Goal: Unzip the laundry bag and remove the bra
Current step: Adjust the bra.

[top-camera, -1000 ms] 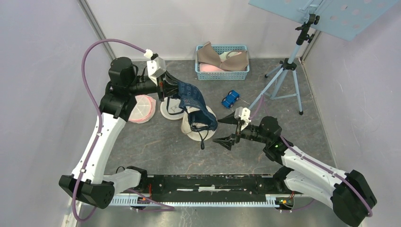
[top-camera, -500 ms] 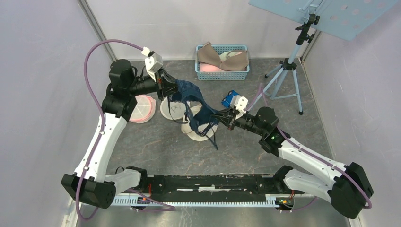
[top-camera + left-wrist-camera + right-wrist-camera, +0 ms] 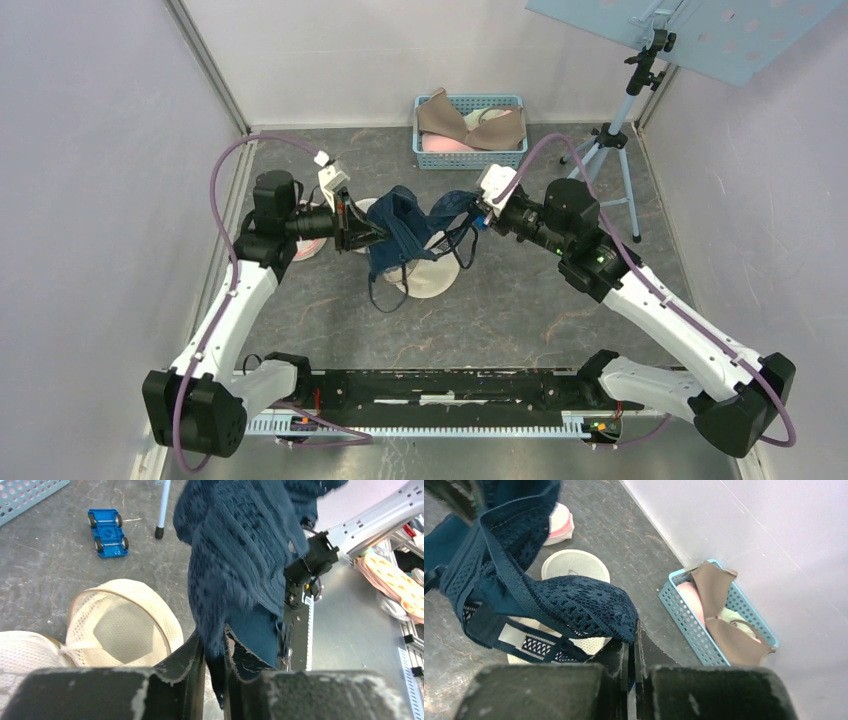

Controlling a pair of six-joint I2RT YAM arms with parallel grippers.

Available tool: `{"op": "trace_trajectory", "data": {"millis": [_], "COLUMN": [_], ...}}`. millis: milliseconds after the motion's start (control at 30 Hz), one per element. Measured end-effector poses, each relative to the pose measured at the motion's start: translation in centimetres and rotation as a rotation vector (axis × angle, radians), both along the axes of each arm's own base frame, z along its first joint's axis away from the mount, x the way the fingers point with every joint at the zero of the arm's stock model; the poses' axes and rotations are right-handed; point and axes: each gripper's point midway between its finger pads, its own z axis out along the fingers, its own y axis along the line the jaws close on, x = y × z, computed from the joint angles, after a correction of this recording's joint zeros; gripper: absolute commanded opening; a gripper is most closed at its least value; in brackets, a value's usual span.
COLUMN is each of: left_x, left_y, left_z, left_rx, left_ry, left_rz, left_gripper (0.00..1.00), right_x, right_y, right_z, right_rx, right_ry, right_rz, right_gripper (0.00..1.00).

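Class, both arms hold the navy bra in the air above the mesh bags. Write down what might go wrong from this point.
1. The bra is strung between the left claw and the right claw, each pinching only an edge. Pulling apart may strain the lace or slip it free.
2. A loose strap hangs low by the laundry bag and may snag it, dragging the bag along.

- navy bra (image 3: 400,225): one
- white mesh laundry bags (image 3: 122,630): two
- pink-rimmed bag (image 3: 559,522): one
- blue basket (image 3: 470,158): one
- blue toy car (image 3: 107,532): one
- tripod (image 3: 600,150): one
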Motion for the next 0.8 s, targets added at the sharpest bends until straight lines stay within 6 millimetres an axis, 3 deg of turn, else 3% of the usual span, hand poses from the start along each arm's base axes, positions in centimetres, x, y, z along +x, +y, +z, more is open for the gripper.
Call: {"op": "trace_trajectory", "data": {"millis": [133, 367, 633, 800], "left_x": [-1.5, -2.3, -3.1, -3.2], "left_y": [0.0, -0.5, -2.8, -3.4], "left_z": [-1.2, -1.4, -1.7, -2.3], "left_rx": [-0.007, -0.015, 0.02, 0.043], "left_ry": [-0.005, -0.044, -0.067, -0.038], "left_rz": [-0.02, -0.047, -0.049, 0.036], "left_gripper": [0.49, 0.8, 0.99, 1.0], "right_x": [0.2, -0.3, 1.3, 2.7], "right_y": [-0.1, 0.4, 0.3, -0.8], "right_z": [1.0, 2.0, 1.6, 0.9], "right_rx": [-0.044, -0.066, -0.065, -0.061], "right_ry": [-0.008, 0.026, 0.116, 0.17], "right_rz": [0.005, 0.044, -0.041, -0.161], "right_gripper": [0.0, 0.0, 0.0, 0.0]}}
